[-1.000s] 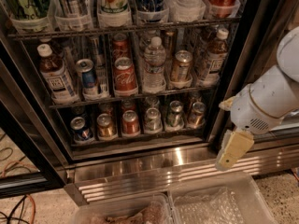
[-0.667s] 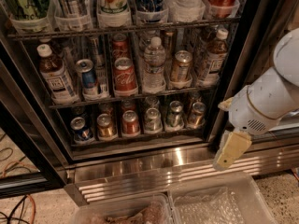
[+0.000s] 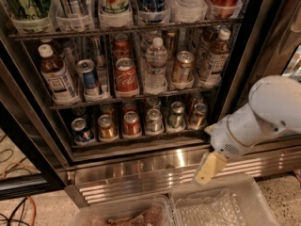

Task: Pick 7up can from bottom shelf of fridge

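Looking down at the fridge (image 3: 233,74) through the one camera, I see the gripper (image 3: 206,172) hanging low at the right of the view. It is outside the cabinet, in front of the ribbed stainless-steel base (image 3: 141,173). It is a pale yellowish piece angled down and to the left from the white arm (image 3: 263,114). From this angle I cannot tell how far it is open, and I see no can in it.

The 7up can (image 3: 154,121) stands upright on the bottom shelf (image 3: 141,138), in the fifth lane from the left. Its silver top faces me. A pale silver can is just beside it on the left, and a gold-brown can just beside it on the right. The gold-brown can (image 3: 198,116) fills the last lane.

The 7up can sits up and to the left of the gripper, farther back in the cabinet. The two are well apart, with the shelf's front edge and the steel base between them. Below the gripper lies a clear plastic bin (image 3: 225,204).
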### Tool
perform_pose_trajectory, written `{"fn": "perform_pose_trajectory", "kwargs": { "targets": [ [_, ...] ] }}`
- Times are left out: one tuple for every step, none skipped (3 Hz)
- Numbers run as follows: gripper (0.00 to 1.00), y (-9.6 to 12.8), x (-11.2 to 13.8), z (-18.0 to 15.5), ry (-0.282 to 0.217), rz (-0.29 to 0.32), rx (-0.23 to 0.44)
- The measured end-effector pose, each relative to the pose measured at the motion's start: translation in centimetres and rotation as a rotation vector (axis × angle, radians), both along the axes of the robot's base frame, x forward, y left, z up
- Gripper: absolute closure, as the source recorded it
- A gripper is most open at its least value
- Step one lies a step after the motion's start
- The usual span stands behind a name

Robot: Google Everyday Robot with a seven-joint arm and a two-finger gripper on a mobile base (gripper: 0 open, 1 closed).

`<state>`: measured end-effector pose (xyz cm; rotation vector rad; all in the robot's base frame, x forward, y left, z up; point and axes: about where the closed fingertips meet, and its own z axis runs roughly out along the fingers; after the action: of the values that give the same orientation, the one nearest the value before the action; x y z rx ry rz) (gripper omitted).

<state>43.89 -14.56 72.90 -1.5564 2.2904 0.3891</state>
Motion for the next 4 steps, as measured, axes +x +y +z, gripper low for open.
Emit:
{"fn": "perform_pose_trajectory", "kwargs": {
  "targets": [
    [0.00, 1.6, -0.3, -3.2, -0.018, -0.084, 0.073],
    [0.00, 3.4, -0.1, -5.5, -0.063, -0.168, 0.130],
    [0.00, 5.2, 1.9, -6.8, -0.091, -0.208, 0.166],
    [0.00, 5.3, 1.9, -6.8, -0.089, -0.210, 0.170]
  ]
}}
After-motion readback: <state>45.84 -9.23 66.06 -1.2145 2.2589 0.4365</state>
